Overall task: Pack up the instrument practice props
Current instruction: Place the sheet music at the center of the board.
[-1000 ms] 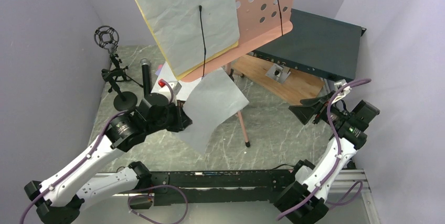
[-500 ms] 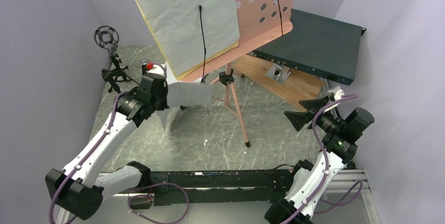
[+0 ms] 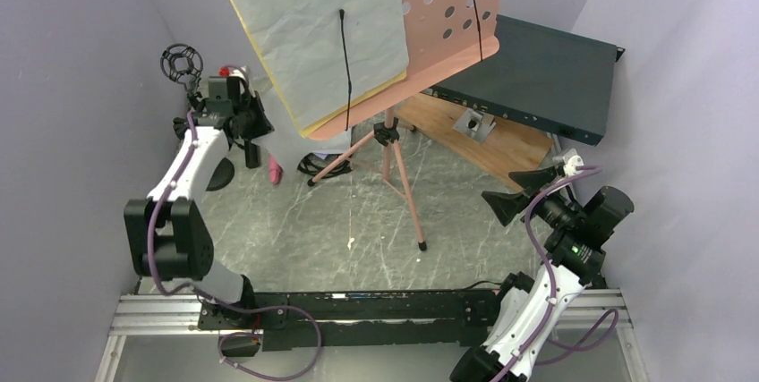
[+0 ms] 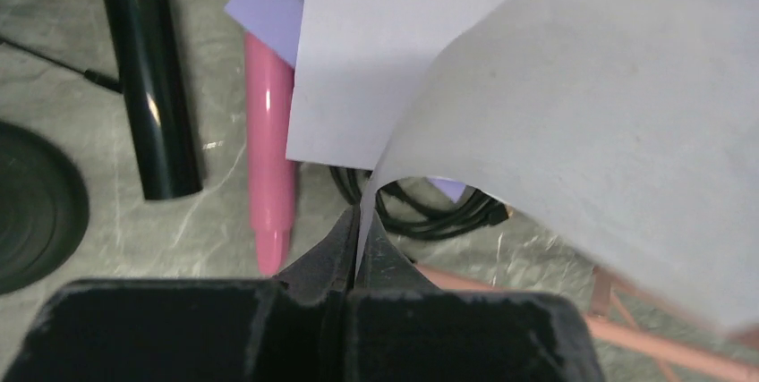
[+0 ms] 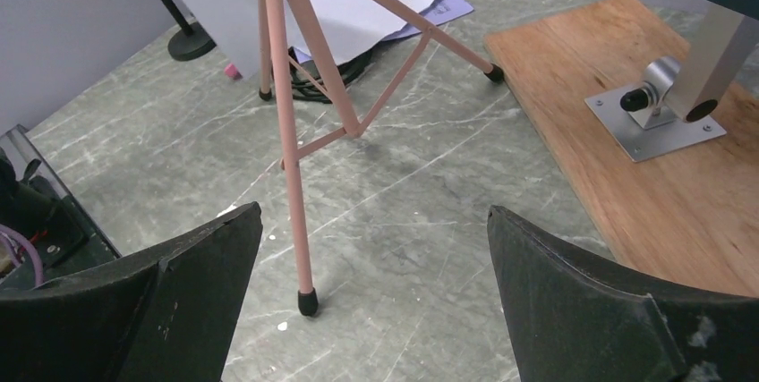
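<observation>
While L hand [image 4: 355,230] pinches sheet [image 4: 582,131] edge, R hand [image 5: 371,221] gapes near tripod leg [image 5: 291,149].

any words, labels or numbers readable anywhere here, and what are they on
No text can be read in any view.
Lavender page: small dark print near its edge, too blurred to read.
Rack box: small marks on the front panel, too small to read.
White sheet in the left gripper: blank on the side that shows.

grey marble table [image 3: 465,221]: pink tripod legs [image 5: 296,212], wooden board [image 5: 609,131], pink microphone [image 4: 268,131], black microphone [image 4: 149,78], loose pages [image 5: 362,8], black cable [image 4: 439,214].
</observation>
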Robot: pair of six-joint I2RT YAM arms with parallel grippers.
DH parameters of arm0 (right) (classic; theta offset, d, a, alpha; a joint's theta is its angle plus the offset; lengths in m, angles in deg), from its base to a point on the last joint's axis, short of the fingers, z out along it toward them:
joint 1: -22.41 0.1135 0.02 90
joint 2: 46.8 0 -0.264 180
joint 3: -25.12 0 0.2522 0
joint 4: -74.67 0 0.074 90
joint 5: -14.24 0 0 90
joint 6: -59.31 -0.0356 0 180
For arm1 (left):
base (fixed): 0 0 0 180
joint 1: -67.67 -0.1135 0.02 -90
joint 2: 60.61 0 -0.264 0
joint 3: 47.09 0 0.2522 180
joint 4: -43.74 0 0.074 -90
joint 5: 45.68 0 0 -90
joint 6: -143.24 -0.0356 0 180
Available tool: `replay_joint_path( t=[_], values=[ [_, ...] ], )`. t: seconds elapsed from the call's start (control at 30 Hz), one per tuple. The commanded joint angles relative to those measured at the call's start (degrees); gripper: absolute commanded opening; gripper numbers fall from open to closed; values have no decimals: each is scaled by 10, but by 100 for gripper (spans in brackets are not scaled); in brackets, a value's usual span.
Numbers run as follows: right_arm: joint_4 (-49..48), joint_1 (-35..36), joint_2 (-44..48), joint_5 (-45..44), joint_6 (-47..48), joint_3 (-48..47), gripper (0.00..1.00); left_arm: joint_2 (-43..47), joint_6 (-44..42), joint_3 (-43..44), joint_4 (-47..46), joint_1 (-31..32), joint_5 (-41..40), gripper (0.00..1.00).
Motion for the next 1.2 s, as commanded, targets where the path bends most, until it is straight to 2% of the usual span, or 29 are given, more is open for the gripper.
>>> replay_joint_path(
  t=[0.0, 0.1, 0.33, 0.57, 0.6, 0.7, 0.87, 0.97, 1.03, 1.17],
  values=[
    [-4, 8, 6, -10, 25, -7, 99, -75, 41, 62, -51, -48, 149, 0],
    [1, 12, 7, -15, 33, -8, 99, -138, 58, 111, -48, -61, 184, 0],
    [4, 21, 8, -25, 40, -7, 99, -244, 49, 214, 27, -68, 180, 2],
    [-1, 26, 10, -33, 38, -4, 99, -278, 55, 257, 67, -80, 183, 38],
    [-2, 26, 10, -36, 38, -3, 99, -271, 57, 257, 68, -82, 176, 47],
    [-6, 27, 11, -38, 36, -1, 99, -221, 62, 224, 33, -89, 152, 66],
    [-13, 28, 11, -40, 32, 2, 99, -101, 62, 136, -40, -96, 105, 88],
    [-13, 28, 10, -41, 32, 3, 99, -23, 77, 76, -67, -109, 106, 99],
    [-13, 28, 10, -42, 34, 3, 99, 19, 92, 33, -83, -124, 139, 99],
    [-14, 29, 8, -44, 33, 5, 99, 98, 130, -53, -111, -158, 271, 100]
  ],
)
